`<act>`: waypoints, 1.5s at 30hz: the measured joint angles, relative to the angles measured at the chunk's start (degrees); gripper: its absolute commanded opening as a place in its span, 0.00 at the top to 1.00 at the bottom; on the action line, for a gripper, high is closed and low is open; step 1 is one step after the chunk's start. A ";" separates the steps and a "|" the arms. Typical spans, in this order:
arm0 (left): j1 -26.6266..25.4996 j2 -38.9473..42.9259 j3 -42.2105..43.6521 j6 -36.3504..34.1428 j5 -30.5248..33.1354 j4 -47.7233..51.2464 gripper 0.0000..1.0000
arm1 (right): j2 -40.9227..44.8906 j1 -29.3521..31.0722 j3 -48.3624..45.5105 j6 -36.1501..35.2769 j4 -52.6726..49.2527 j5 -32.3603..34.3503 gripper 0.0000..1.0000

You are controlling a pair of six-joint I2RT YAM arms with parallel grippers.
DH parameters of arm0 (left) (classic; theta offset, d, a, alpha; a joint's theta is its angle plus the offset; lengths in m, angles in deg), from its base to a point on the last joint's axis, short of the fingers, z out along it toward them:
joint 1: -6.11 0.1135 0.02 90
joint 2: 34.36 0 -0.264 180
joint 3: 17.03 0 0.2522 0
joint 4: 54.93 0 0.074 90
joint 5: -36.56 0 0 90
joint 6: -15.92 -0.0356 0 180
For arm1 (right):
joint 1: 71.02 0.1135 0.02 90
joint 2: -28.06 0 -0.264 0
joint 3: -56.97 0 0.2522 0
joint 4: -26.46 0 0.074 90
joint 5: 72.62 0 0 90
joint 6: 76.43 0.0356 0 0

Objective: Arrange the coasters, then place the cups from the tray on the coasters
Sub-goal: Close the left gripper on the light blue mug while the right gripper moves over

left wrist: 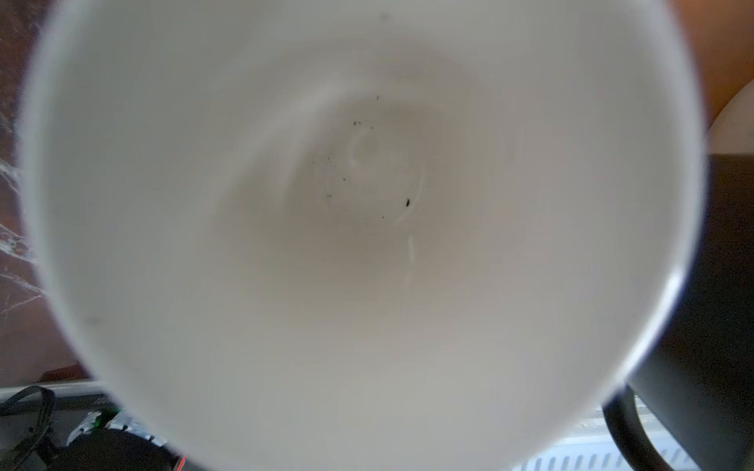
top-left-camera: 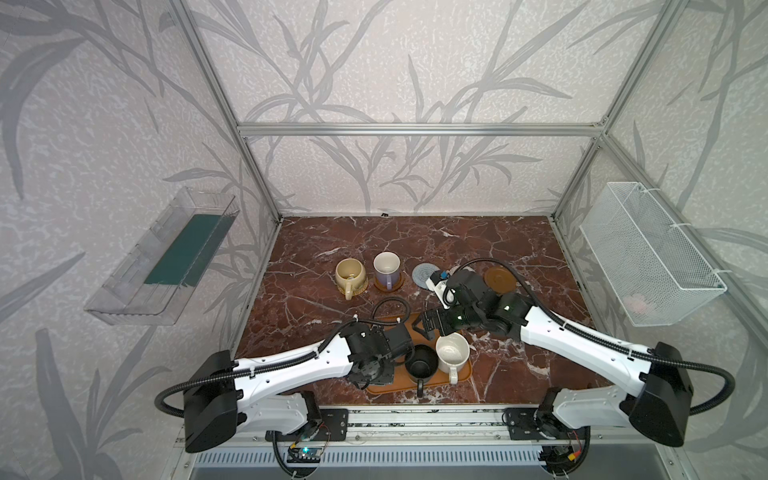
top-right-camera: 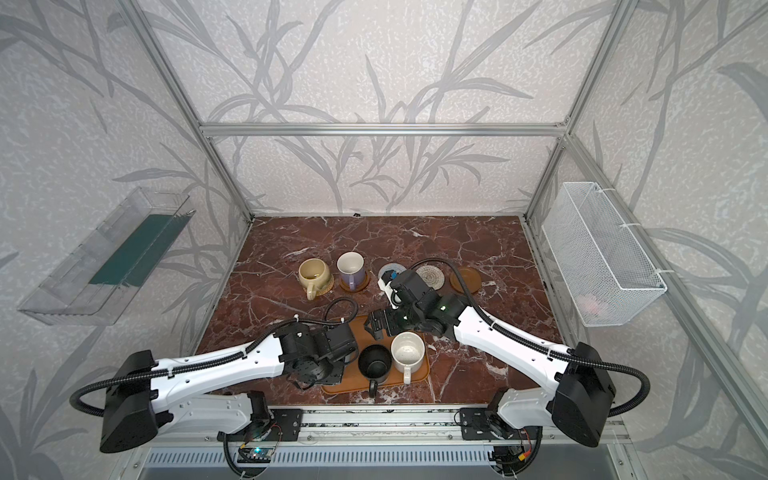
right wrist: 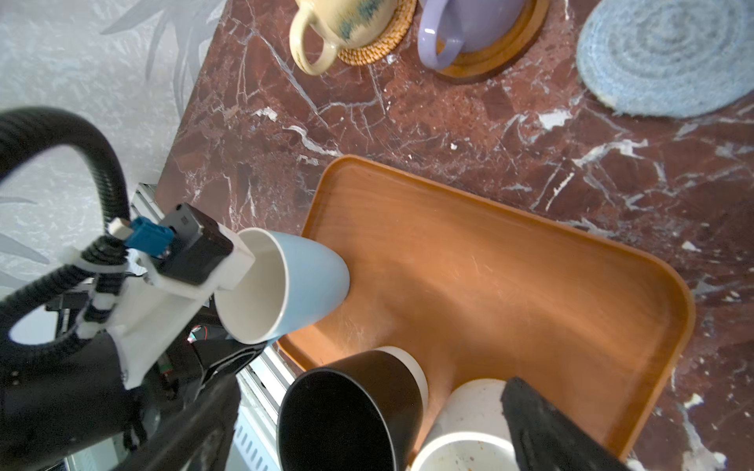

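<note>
The left gripper (right wrist: 236, 354) hangs over the left end of the tray (right wrist: 489, 265), right at the rim of the light blue cup (right wrist: 310, 277), whose white inside fills the left wrist view. Its fingers are hidden there, so I cannot tell whether they are clamped on the rim. Just to that gripper's right, on the tray, stands the black cup (top-left-camera: 420, 363), with the white cup (top-left-camera: 452, 352) touching or nearly touching it on the far side. The right gripper (top-left-camera: 424, 328) hovers above the tray's far edge, just behind the white cup, jaws apart with nothing between them. Farther out from both grippers, on the marble table (top-left-camera: 415, 241), the beige cup (top-left-camera: 350, 274) sits on the tan woven coaster (right wrist: 383, 45) and the lavender cup (top-left-camera: 386, 268) on a brown coaster (right wrist: 502, 53). Near the right arm's wrist lie the blue-grey coaster (right wrist: 661, 61), the cream rope coaster (top-right-camera: 430, 275) and the second brown coaster (top-left-camera: 500, 280).
</note>
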 measured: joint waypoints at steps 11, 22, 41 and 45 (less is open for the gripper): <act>0.63 -0.11 0.02 -0.50 -0.09 -0.07 0.92 | 5.01 0.00 -2.91 -1.25 -1.53 3.45 0.01; 0.63 3.58 0.04 -0.50 -0.15 0.04 1.00 | 7.37 0.00 -4.46 -1.31 -1.90 4.94 0.02; 0.57 1.51 0.15 -2.40 -0.37 0.96 0.84 | 7.58 -0.04 -5.22 -1.49 -0.66 3.43 0.03; 0.57 1.51 0.15 -2.58 -0.35 0.92 0.67 | 7.58 -0.04 -5.22 -1.46 -0.63 3.43 0.03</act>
